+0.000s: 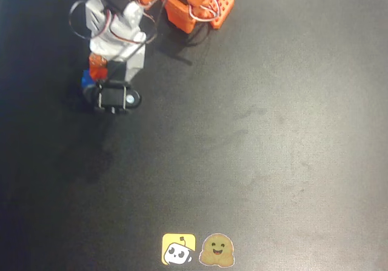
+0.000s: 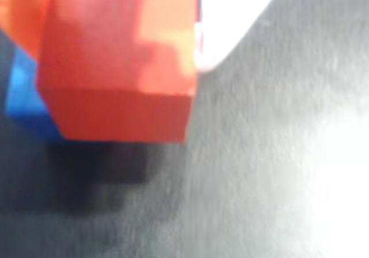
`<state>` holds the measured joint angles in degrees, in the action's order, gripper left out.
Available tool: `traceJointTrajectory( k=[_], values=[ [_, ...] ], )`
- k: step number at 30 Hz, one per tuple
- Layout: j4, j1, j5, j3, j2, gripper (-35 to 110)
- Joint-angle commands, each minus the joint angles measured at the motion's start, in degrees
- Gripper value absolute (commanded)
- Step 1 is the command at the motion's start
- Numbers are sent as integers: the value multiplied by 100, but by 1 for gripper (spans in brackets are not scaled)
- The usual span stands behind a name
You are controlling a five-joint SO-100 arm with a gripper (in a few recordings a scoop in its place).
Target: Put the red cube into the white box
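In the wrist view the red cube point(image 2: 115, 67) looms large and blurred, with a white finger point(image 2: 230, 15) touching its right side and an orange part at its left. A blue cube point(image 2: 23, 96) peeks out behind its left edge. My gripper point(image 2: 109, 33) looks shut on the red cube. In the overhead view the gripper point(image 1: 98, 70) points down at the table's upper left. There the red cube point(image 1: 97, 63) shows between the fingers and the blue cube point(image 1: 88, 79) sits just beside it. The white box is out of view.
The arm's orange base point(image 1: 200, 4) stands at the top edge, right of the gripper. A yellow sticker point(image 1: 178, 249) and a brown one point(image 1: 217, 250) lie flat near the bottom edge. The black table point(image 1: 260, 131) stretches right and down.
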<state>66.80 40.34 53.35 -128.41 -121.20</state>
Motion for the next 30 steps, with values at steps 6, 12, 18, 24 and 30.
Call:
traceJointTrajectory(
  k=[6,12,18,24,30],
  values=[
    [686,914,-308,105,-888,0],
    [1301,1389,-431,-70,-1687,0],
    [1714,1723,-624,-123,-1898,0],
    [2109,2039,-686,-510,-2602,0],
    [2391,2575,-668,-554,-2637,0]
  ],
)
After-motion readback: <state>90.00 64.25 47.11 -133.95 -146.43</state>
